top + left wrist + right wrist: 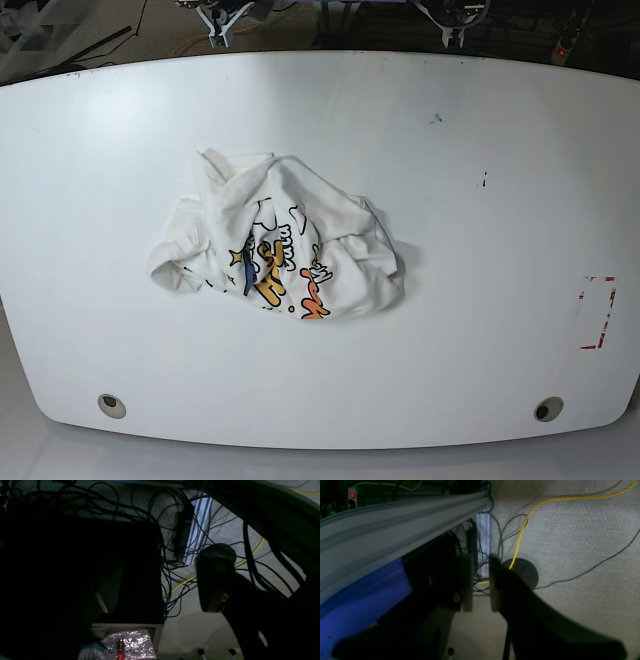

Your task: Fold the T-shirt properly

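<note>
The T-shirt lies crumpled in a heap left of the middle of the white table, its blue, yellow and orange print partly showing on the near side. Both grippers' tips appear at the top edge of the base view. In the left wrist view my left gripper hangs over carpet and cables with its dark fingers spread wide and nothing between them. In the right wrist view my right gripper hangs beside the table's edge, its fingers a narrow gap apart and holding nothing.
Tangled black cables and a yellow cable run over the carpet. A black box stands below the left gripper. A red tape mark sits at the table's right. Two round holes are near its front edge.
</note>
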Controlling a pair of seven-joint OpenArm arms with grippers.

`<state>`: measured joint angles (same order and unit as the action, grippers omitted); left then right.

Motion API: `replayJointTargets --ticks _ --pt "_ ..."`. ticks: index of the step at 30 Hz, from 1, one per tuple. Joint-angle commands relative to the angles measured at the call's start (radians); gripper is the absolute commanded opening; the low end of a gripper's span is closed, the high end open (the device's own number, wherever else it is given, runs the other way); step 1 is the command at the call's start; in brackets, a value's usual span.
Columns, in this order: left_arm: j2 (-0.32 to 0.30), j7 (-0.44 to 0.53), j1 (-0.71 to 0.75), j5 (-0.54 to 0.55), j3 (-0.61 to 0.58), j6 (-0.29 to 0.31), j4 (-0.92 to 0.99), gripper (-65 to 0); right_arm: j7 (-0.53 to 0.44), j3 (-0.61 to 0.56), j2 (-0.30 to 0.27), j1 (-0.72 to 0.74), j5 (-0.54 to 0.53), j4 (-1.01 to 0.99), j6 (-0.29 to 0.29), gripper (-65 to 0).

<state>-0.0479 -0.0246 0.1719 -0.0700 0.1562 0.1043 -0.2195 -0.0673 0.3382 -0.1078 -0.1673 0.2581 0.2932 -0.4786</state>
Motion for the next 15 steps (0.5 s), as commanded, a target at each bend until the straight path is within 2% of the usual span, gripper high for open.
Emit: replayJointTargets --ticks 1,2,15 --pt "-0.003 0.015 0.008 0.006 0.0 -0.002 -0.005 -21.9 -0.017 0.011 -0.003 -0.003 0.002 0.008 -0.008 -54.6" --pt "0.006 0.005 0.01 0.003 0.001 -0.001 -0.01 -21.8 -0.007 -0.001 0.024 0.021 -0.004 0.005 -0.002 -54.4" --pt "0.006 0.005 0.012 0.003 0.001 0.001 -0.013 -21.9 -0.007 -0.001 0.026 0.019 -0.009 0.007 -0.002 -54.7"
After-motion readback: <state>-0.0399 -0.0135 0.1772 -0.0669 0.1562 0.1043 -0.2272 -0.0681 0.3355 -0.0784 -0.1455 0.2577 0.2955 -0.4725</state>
